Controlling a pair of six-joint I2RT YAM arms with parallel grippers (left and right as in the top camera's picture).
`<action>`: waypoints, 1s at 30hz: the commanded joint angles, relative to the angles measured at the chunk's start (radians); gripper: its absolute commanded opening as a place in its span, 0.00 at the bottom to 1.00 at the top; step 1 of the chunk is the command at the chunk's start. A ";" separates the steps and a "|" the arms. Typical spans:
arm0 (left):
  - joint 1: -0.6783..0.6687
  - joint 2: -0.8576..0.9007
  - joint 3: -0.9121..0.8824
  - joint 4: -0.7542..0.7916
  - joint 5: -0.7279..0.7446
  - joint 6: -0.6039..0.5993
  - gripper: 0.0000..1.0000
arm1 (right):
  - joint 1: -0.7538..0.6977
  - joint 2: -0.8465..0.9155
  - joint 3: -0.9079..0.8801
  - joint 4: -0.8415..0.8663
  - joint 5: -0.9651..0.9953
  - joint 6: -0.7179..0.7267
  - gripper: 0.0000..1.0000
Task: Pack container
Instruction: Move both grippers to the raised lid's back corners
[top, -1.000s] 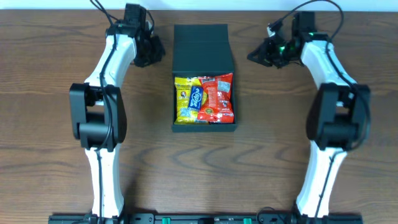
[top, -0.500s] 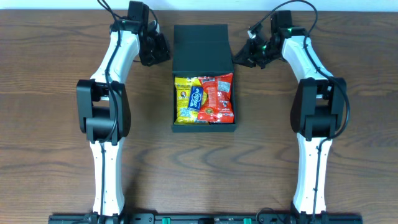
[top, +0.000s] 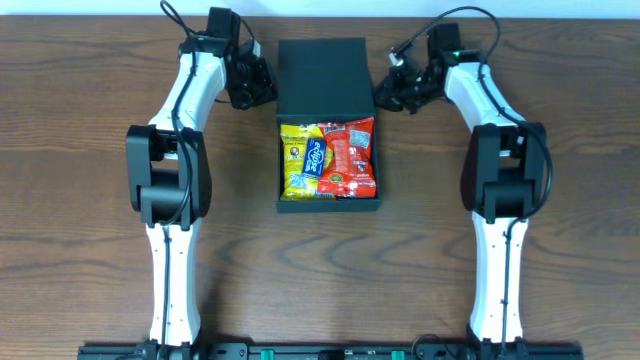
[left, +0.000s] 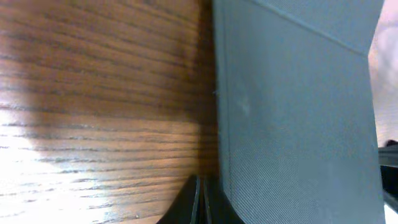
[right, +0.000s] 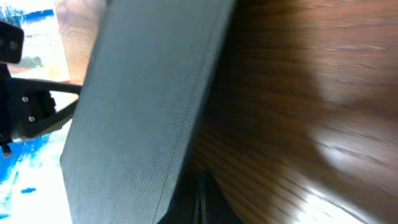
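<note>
Container (top: 322, 70): lay open, snack packets (top: 330, 158) inside.
Left gripper (top: 262, 88): fingers pressed together, just beside its left edge (contact unclear).
Right gripper (top: 385, 95): pressed together, at its right edge.

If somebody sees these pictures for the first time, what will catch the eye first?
The bright red packet and yellow packet inside the dark box, in the middle of the wooden table, stand out first. Then the symmetry: the open lid reaches toward the far edge, with the left fingers shut beside its left edge and the right fingers shut beside its right edge.
</note>
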 joint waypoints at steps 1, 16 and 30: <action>-0.006 0.018 0.024 0.003 0.067 -0.003 0.05 | 0.025 0.007 0.021 0.013 -0.086 0.010 0.02; -0.003 0.018 0.025 0.011 0.171 0.106 0.05 | -0.008 0.006 0.038 0.058 -0.276 -0.082 0.02; -0.003 0.008 0.217 -0.020 0.206 0.158 0.06 | -0.031 -0.109 0.059 0.028 -0.294 -0.195 0.02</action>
